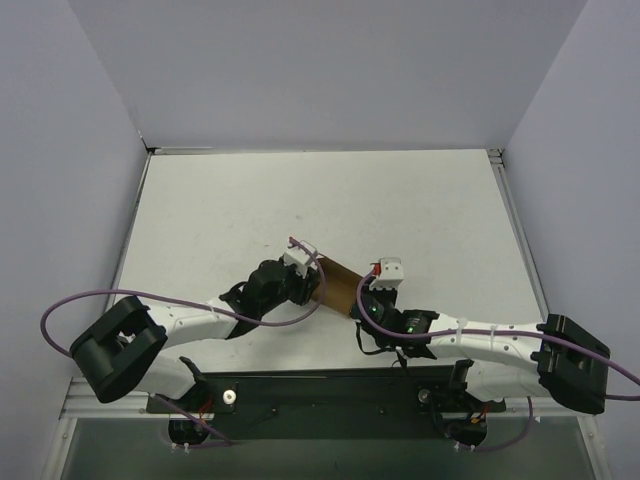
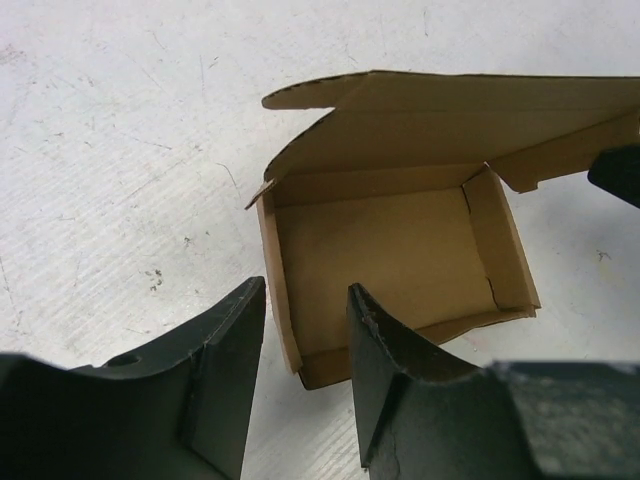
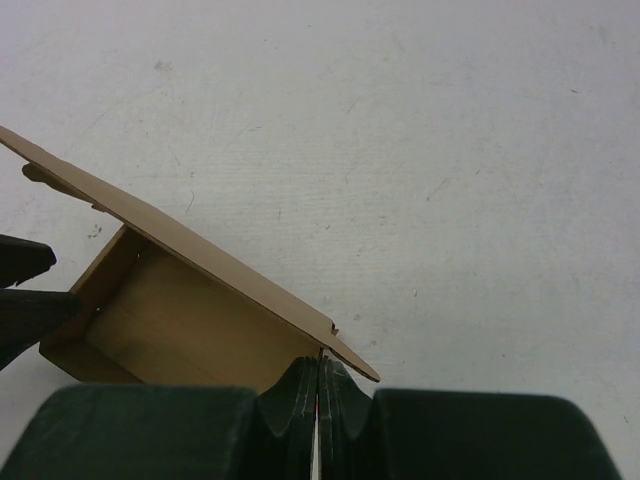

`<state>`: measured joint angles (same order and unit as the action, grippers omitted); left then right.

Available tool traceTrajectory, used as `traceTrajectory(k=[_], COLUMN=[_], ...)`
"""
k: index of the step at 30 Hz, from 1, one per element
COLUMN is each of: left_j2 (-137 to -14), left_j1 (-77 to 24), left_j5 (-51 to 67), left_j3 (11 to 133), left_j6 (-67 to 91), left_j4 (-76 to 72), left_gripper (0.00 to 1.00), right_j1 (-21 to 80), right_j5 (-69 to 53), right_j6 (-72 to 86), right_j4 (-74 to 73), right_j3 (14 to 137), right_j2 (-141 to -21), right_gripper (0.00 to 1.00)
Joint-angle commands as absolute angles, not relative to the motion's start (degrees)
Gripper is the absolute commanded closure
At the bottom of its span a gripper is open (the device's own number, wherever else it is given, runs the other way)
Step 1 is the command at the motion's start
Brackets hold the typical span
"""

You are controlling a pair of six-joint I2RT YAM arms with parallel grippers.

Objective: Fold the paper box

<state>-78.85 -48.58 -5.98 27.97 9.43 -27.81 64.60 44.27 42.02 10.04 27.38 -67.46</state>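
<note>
Here, a half-folded paper box (image 1: 340, 285) sits on a table (image 1: 250, 200) between two grippers.
Left gripper (image 2: 305, 305) gapes astride its side wall (image 2: 274, 275); right gripper (image 3: 318, 368) pinches the raised lid (image 3: 200, 245).

Plain brown paper box (image 2: 390, 260); white, scuffed table (image 1: 230, 200); left gripper (image 2: 305, 290) seemingly dark green.

In the top view both wrists cover most of the paper box (image 1: 340, 286) — only a brown strip shows between them, toward the tabletop's near edge. From the left wrist, the left gripper (image 2: 306, 345) hides part of the box's near wall, and the lid is cut off at the right. The right gripper (image 3: 318, 400) swallows the lid's corner between pressed fingers — the pale sliver there is too thin to identify.
</note>
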Motion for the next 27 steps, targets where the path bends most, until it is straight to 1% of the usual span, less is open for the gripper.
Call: traceTrajectory(k=[1, 6, 14, 24, 27], left_j2=[-77.9, -78.3, -81.1, -83.8, -84.5], left_j1=[-47.4, -44.4, -42.5, -39.2, -37.9], left_j5=[-2.9, 0.0, 7.0, 9.1, 12.6], left_j3=[27.8, 27.3, 30.5, 31.6, 31.8], left_j6=[7.0, 5.2, 1.0, -3.3, -3.9], left_j4=[-32.3, -35.2, -36.3, -37.9, -39.5], left_gripper=[0.52, 0.5, 0.48, 0.44, 0.42], right_j1=[65.0, 65.1, 65.0, 65.0, 64.9], right_j5=[44.7, 44.3, 43.7, 43.1, 42.7], right_j6=[42.8, 42.7, 42.5, 42.5, 42.6], right_j4=[10.5, 10.3, 10.4, 10.3, 10.3], right_j3=[29.7, 30.0, 30.5, 30.3, 30.4], right_j2=[-68.5, -68.9, -69.8, -69.8, -70.0], right_gripper=[1.0, 1.0, 1.0, 1.0, 1.0])
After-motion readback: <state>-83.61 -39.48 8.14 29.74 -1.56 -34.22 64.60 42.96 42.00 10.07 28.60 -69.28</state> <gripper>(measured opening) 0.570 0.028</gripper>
